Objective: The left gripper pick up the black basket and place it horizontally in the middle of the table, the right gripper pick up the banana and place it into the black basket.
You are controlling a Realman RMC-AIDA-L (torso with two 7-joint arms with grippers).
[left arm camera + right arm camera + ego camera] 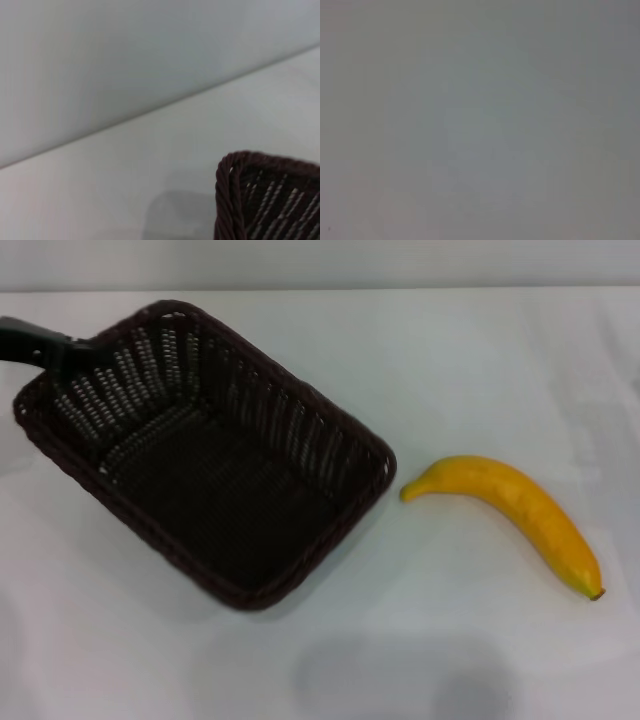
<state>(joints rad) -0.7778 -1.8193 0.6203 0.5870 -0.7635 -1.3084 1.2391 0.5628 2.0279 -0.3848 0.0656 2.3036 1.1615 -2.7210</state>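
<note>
- Left gripper (pixel 62 358) at the black basket (pixel 205 455), on its rim at the 10 o'clock corner; state of the jaws cannot be told, hidden against the weave.
- Black basket resting skewed on the worktop (pixel 450 360), long axis running from 10 to 4 o'clock, left of centre.
- Banana (pixel 515 512) lying at 3 o'clock of the basket, just beside its near corner, not touching.
- Recommended: confirm firm hold on the rim, lift level, rotate until horizontal, set down centrally, clear of the banana.
- Right gripper out of sight; wrist view blank.
</note>
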